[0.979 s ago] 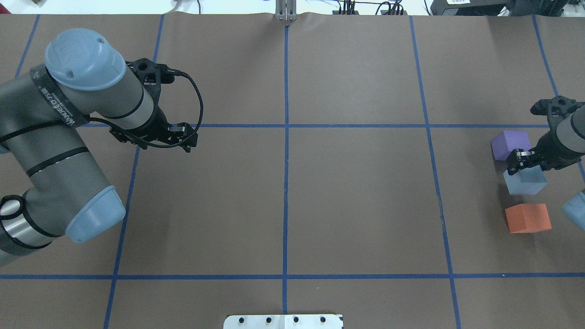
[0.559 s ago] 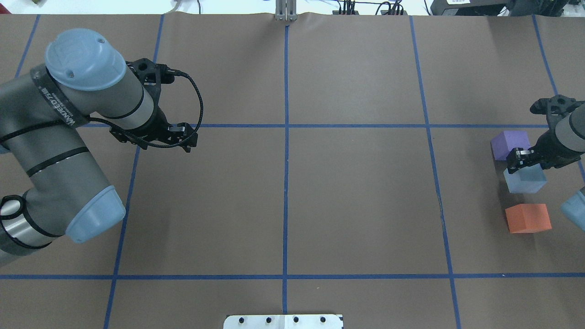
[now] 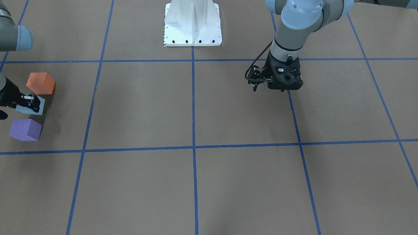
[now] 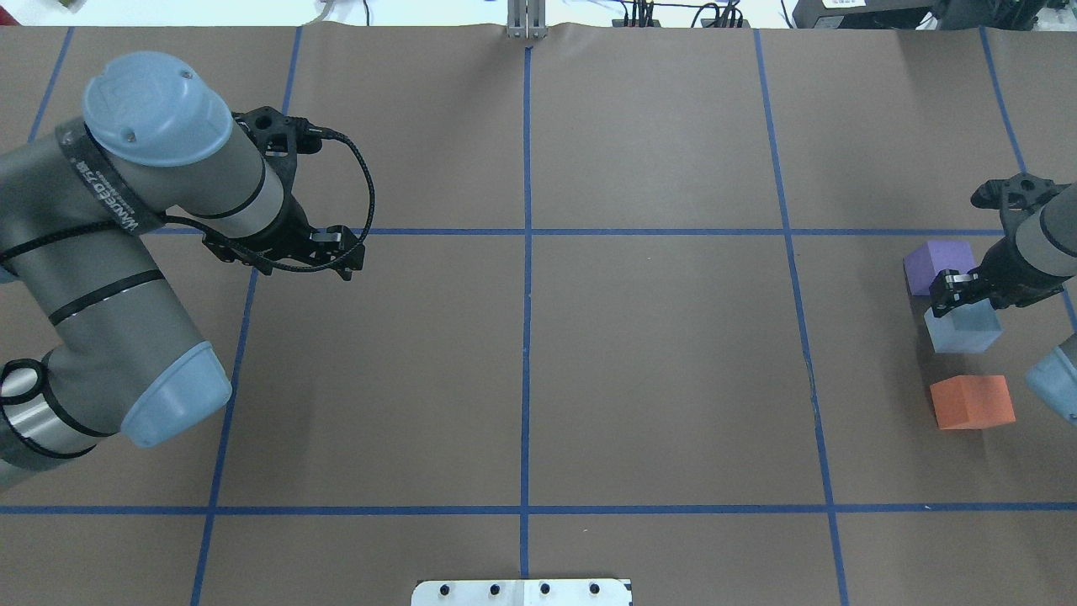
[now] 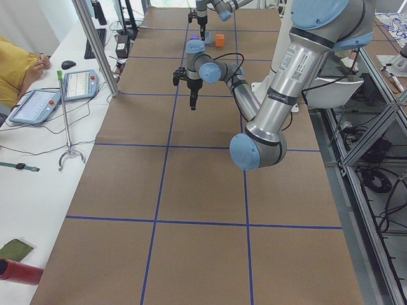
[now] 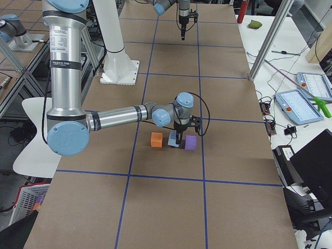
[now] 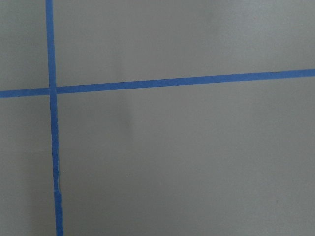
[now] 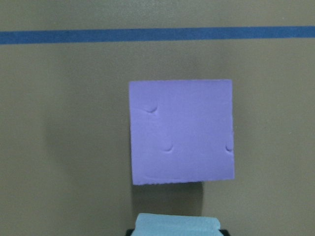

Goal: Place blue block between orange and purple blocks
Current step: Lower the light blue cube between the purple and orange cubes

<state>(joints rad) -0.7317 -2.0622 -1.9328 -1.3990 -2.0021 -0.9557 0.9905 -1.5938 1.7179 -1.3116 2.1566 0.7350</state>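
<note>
The blue block (image 4: 968,332) is at the table's right, between the purple block (image 4: 932,263) beyond it and the orange block (image 4: 972,401) nearer the robot. My right gripper (image 4: 955,295) stands over the blue block, shut on its top part. I cannot tell whether the block rests on the table. In the right wrist view the purple block (image 8: 181,130) fills the middle and the blue block's top (image 8: 177,223) shows at the bottom edge. My left gripper (image 4: 343,255) hangs open and empty over bare table at the left.
Brown paper with a blue tape grid (image 4: 527,231) covers the table. The robot's white base plate (image 3: 192,23) sits at the near edge. In the front view the three blocks (image 3: 40,83) line up close to the view's left edge.
My right gripper and the blue block have shifted slightly away from the orange block, toward the purple one. The left arm has not moved.
</note>
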